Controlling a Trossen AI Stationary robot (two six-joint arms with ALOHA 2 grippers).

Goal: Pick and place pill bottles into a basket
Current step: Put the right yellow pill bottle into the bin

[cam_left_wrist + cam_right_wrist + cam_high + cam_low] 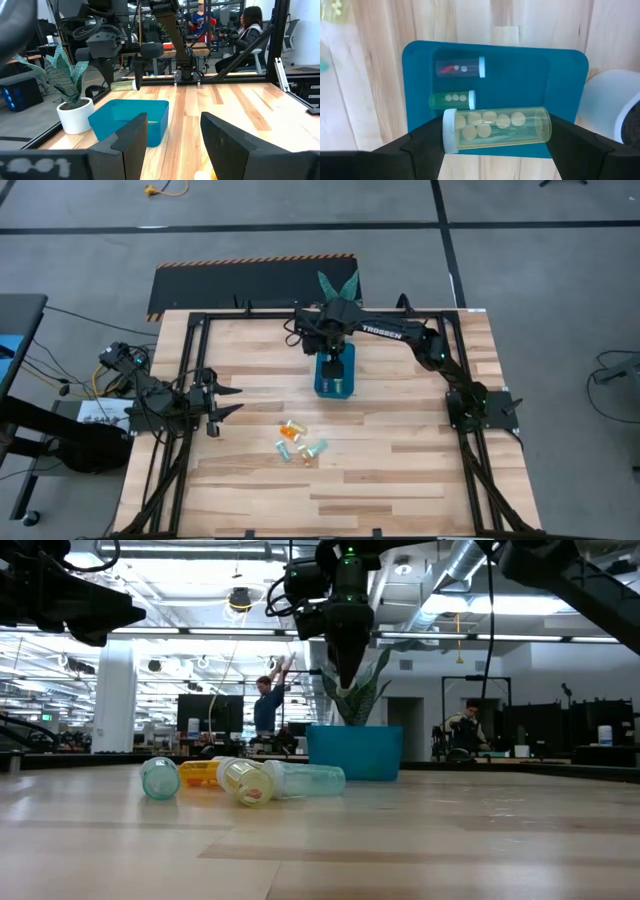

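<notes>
white pot [615,107] cut off, basket [322,385] partly hidden

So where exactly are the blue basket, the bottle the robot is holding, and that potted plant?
basket [560,80]: right wrist view, bare teal floor near its right wall.
held pill bottle [497,129]: right wrist view, middle of its clear yellowish body, between the right gripper's fingers.
potted plant [75,115]: left wrist view, side of its white pot.

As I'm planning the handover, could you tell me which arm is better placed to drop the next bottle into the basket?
The right. Its tool already holds a yellowish pill bottle directly above the basket. The left tool waits open at the table's left side, holding nothing.
</notes>
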